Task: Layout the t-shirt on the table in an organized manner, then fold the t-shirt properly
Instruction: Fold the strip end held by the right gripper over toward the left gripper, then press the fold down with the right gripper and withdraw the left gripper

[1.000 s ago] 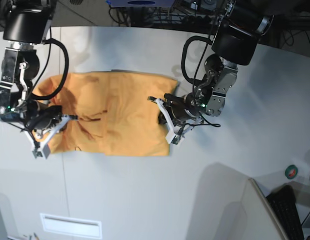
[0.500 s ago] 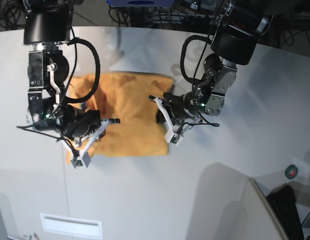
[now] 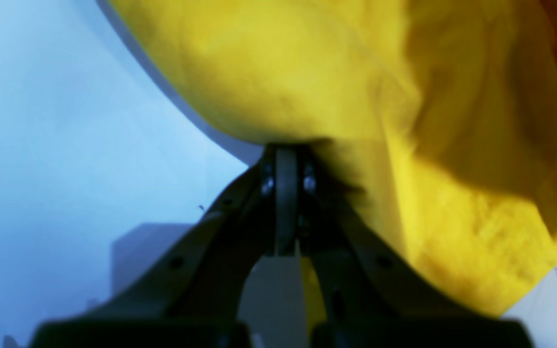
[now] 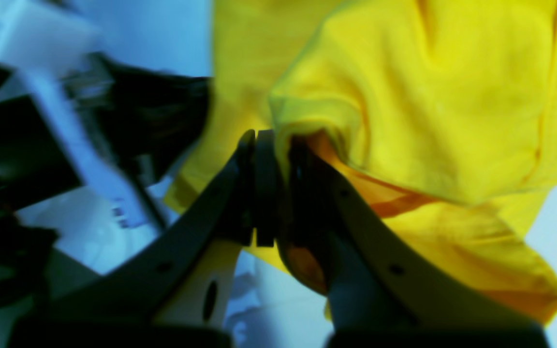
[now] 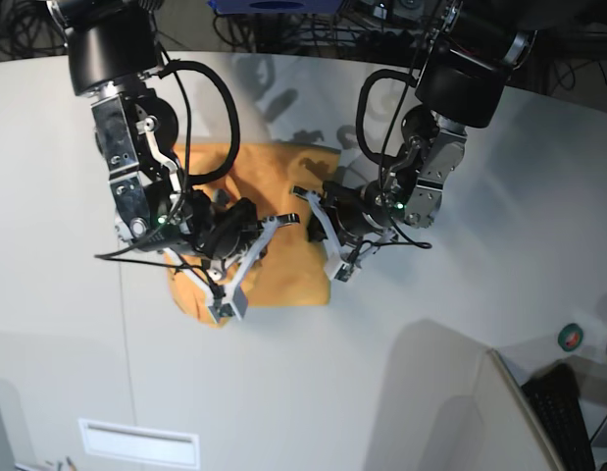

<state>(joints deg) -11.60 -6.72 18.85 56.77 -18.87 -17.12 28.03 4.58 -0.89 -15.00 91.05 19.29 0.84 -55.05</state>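
The light-orange t-shirt [image 5: 283,175] lies on the pale table [image 5: 430,373], doubled over into a narrower shape. My right gripper [image 5: 254,257] is over the shirt's middle and is shut on a bunched fold of fabric [image 4: 356,121], close to the other arm. My left gripper [image 5: 321,234] is at the shirt's right edge and is shut on the cloth's edge [image 3: 307,96], low at the table [image 3: 65,145]. In both wrist views the jaws are closed with cloth pinched between them. No dark line markings show.
A green tape roll [image 5: 571,337], a grey panel [image 5: 504,412] and a black keyboard [image 5: 563,417] are at the lower right. A white label [image 5: 138,444] is at the front left. Cables run along the far edge [image 5: 283,20]. A thin seam [image 5: 126,334] crosses the table.
My right gripper has swept across to the right in the base view, carrying the shirt's left side over the rest. The shirt is now much narrower. The left arm has stayed put.
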